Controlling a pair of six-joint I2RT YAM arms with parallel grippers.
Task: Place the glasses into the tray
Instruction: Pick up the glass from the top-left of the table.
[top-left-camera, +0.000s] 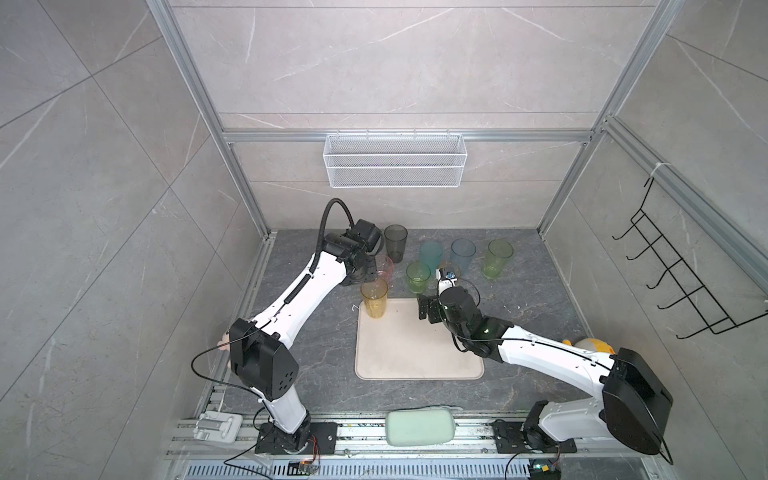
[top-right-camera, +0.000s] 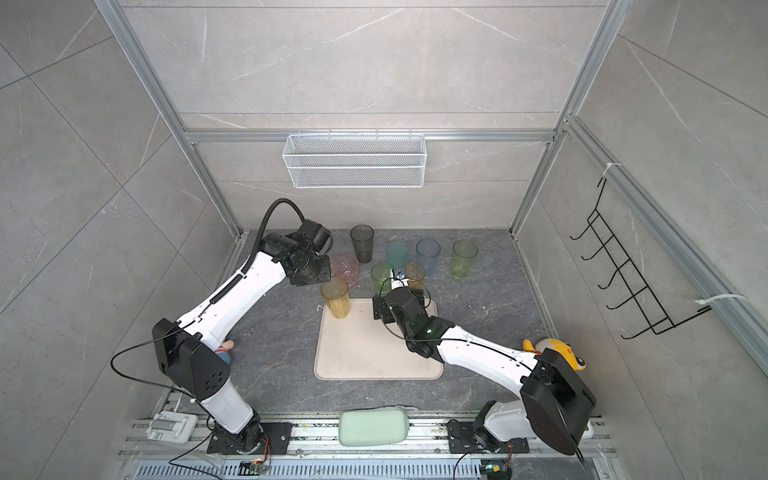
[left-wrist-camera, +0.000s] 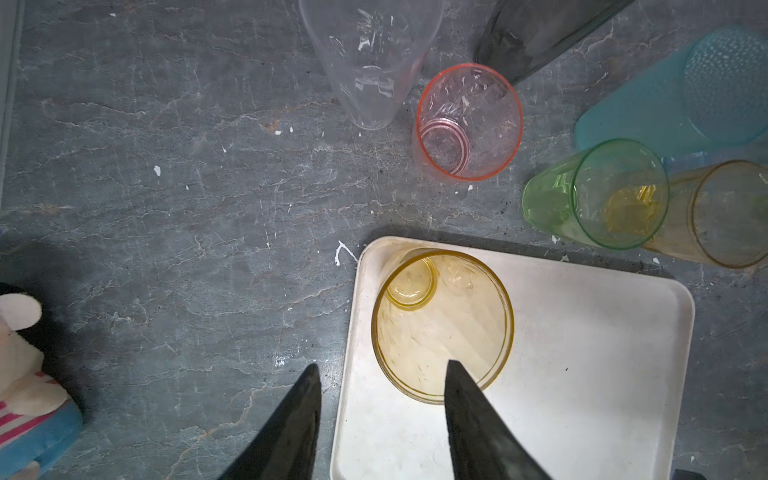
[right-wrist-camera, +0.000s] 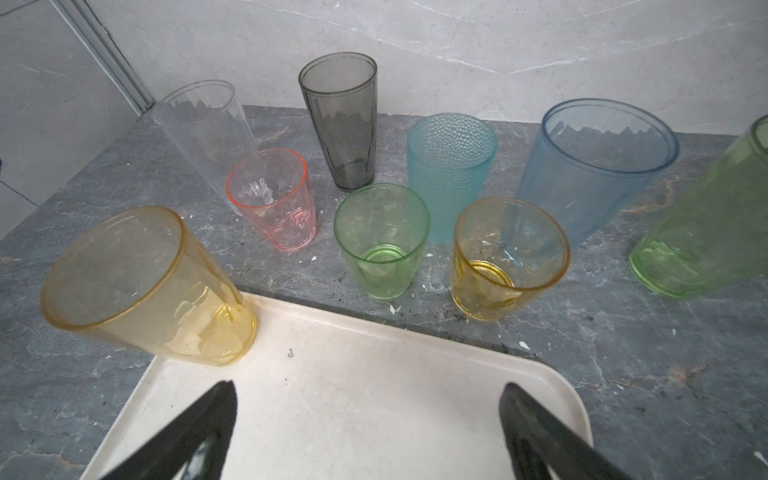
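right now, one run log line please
tall amber glass: in tray corner | left gripper: open, above it | right gripper: open, empty, over tray

The left arm (top-left-camera: 307, 286) partly hides the pink glass (top-left-camera: 386, 268) in a top view.

The tray (right-wrist-camera: 374, 395) is cream. The tall amber tumbler (right-wrist-camera: 141, 286) is see-through yellow. The pink tumbler (right-wrist-camera: 272, 199) has an orange-red rim. The teal tumbler (right-wrist-camera: 451, 166) has little bumps all over. The tabletop (right-wrist-camera: 623, 353) is dark grey with pale wiggly lines.
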